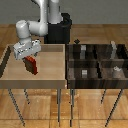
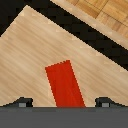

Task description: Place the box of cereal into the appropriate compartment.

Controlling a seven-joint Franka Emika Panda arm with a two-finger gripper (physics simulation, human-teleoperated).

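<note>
The fingers [image 1: 31,61] are open around the box of cereal [image 1: 32,65] in the light bin [image 1: 50,75]; only the exterior view shows the dark compartmented bin [image 1: 97,62].

Two bins on thin-legged stands over a wooden floor [image 1: 100,35].
Light wooden tray [image 1: 47,75] toward the exterior view's left; dark divided bin [image 1: 97,62] just beside it toward the right, holding small grey objects [image 1: 84,73] in separate compartments.

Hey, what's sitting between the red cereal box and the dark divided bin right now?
Only bare floor of the light wooden bin and its side wall, in the exterior view. The cereal box stands in the light bin, short of the dark bin.
</note>
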